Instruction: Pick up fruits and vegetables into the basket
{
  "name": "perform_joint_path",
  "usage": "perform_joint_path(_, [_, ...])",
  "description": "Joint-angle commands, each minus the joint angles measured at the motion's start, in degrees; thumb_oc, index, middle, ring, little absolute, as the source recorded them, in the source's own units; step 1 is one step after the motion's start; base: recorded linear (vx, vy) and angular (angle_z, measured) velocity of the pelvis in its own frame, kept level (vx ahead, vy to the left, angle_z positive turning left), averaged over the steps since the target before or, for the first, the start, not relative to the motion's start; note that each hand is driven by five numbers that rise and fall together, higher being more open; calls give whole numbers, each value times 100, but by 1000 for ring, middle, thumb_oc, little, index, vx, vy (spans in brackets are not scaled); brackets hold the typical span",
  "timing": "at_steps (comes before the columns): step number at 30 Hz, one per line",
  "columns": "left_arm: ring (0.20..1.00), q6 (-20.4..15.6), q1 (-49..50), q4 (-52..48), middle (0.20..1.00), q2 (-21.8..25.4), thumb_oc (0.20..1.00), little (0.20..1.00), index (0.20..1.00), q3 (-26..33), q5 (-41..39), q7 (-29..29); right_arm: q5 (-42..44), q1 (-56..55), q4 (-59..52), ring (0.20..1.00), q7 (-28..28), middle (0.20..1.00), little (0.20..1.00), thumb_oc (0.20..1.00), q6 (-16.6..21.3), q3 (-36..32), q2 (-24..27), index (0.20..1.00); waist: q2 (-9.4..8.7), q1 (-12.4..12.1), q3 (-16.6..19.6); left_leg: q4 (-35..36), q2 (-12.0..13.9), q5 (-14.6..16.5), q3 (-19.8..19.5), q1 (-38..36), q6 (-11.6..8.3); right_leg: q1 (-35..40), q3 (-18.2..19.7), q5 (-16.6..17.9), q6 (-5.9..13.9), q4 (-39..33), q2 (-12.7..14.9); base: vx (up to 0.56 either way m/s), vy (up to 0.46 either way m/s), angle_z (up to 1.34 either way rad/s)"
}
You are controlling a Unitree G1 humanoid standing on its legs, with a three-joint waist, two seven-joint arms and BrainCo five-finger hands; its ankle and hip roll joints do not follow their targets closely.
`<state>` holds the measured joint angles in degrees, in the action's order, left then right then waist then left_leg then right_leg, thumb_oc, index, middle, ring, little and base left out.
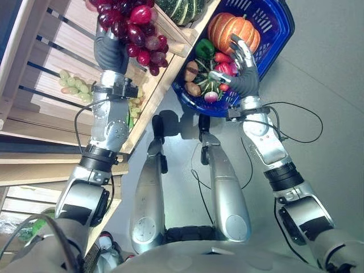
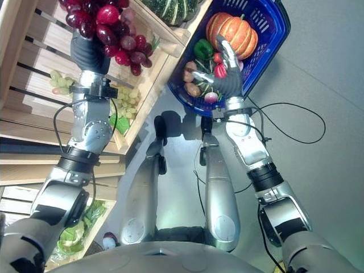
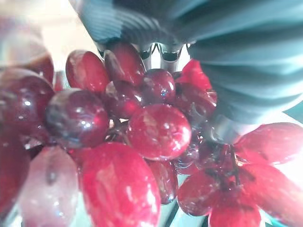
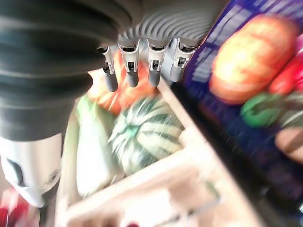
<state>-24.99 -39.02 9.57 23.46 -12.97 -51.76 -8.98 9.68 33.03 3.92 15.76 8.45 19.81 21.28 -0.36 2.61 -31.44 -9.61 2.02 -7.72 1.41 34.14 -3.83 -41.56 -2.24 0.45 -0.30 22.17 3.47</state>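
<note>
My left hand [image 1: 111,51] is raised at the wooden crates and is shut on a bunch of red grapes [image 1: 133,28], which hangs against its fingers [image 3: 151,52]. The blue basket [image 1: 278,40] stands to the right of the crates. It holds an orange pumpkin [image 1: 227,28], a green pepper [image 1: 205,48], red vegetables, brown tubers [image 1: 191,73] and a radish. My right hand [image 1: 244,68] hovers open over the basket's near side, fingers [image 4: 132,71] relaxed and holding nothing.
Green grapes [image 1: 74,84] lie in the slatted wooden crate [image 1: 165,74] under my left forearm. A striped green squash [image 1: 182,8] sits in the neighbouring crate. Leafy greens [image 2: 77,230] fill a lower crate. Grey floor spreads right of the basket.
</note>
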Motion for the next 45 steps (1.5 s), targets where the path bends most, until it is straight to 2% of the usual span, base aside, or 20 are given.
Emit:
perform_joint_path(1, [200,-49,-237,-581,200,-48,200,200,200,11,169,-291,-98,-62,-535,1000,-282,1000,1000,1000,55,-14,108,1000,175,37,165,-440,-212,626,58,13,94,582,-305,-182,390,-356,112,0,0,0])
perform_joint_path(8, [200,342,-347,-1052,200,-110,200,200,200,-327,113,-519,239,331,-754,1000,-680,1000,1000,1000,-244,414,187,1000,175,-43,165,-408,-223,579,67,-6,93,656,-373,-140,377,-447,164,0,-9,1])
perform_joint_path(20, [200,477,-522,-1369,200,-93,200,200,200,-707,203,-627,1007,596,-863,1000,-982,1000,1000,1000,-622,907,124,1000,157,-105,165,-341,-251,536,48,-24,114,675,-429,-88,358,-527,155,-3,-10,1])
perform_joint_path(30, [200,579,-592,-1592,200,-148,200,200,200,-932,71,-803,1283,695,-830,1000,-878,1000,1000,1000,-624,1132,78,1000,146,-123,165,-300,-268,502,36,-3,125,653,-452,-32,358,-581,147,0,0,0])
perform_joint_path(36, [200,780,-618,-1672,200,-213,200,200,200,-1100,-16,-944,1530,783,-734,1000,-736,1000,1000,1000,-494,1196,0,1000,147,-142,165,-281,-286,489,32,-15,143,672,-482,-3,356,-616,147,0,0,0])
perform_joint_path(37, [200,808,-624,-1688,200,-227,200,200,200,-1132,-21,-934,1523,800,-735,956,-694,956,956,956,-485,1201,-24,956,146,-144,165,-286,-289,488,28,-8,142,669,-485,2,357,-618,150,0,0,0])
perform_joint_path(38, [200,838,-627,-1689,200,-242,200,200,200,-1153,-44,-946,1506,827,-733,213,-621,213,213,213,-471,1203,-39,213,148,-147,165,-282,-294,484,23,-4,142,671,-489,10,358,-629,153,0,0,0])
perform_joint_path(45, [200,931,-625,-1677,200,-307,200,200,200,-1212,-124,-982,1478,889,-724,200,-417,200,200,200,-403,1161,-116,200,159,-154,165,-289,-314,477,24,33,158,636,-505,31,359,-637,159,-1,-1,0])
